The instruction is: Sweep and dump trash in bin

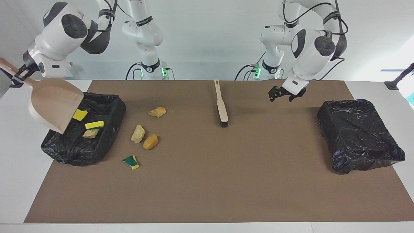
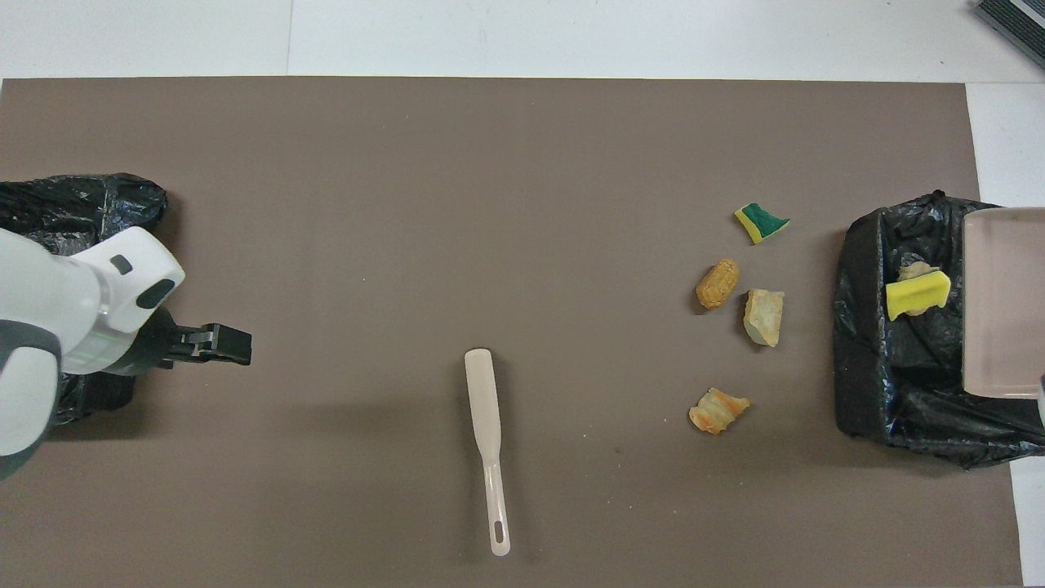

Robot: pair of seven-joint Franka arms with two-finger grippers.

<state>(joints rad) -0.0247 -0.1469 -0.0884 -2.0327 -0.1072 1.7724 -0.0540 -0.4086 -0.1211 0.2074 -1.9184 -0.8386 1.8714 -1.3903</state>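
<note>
My right gripper [image 1: 14, 76] is shut on the handle of the beige dustpan [image 1: 53, 103], which hangs tilted and empty over the black-lined bin [image 1: 110, 111] at the right arm's end. In that bin lie two yellow sponge bits [image 1: 79, 114] [image 1: 94, 124] and a tan chunk [image 1: 90, 133]. On the mat beside the bin lie a bread piece [image 1: 157, 112], a tan chunk [image 1: 138, 133], an orange-brown chunk [image 1: 150, 141] and a green-and-yellow sponge piece [image 1: 131, 161]. My left gripper [image 1: 284, 94] is open and empty, above the mat between the brush [image 1: 222, 105] and the second bin.
A second black-lined bin [image 1: 359, 132] stands at the left arm's end of the brown mat [image 1: 207, 187]. The brush lies mid-table with its bristles pointing away from the robots. In the overhead view the dustpan [image 2: 1002, 302] covers part of the first bin [image 2: 865, 343].
</note>
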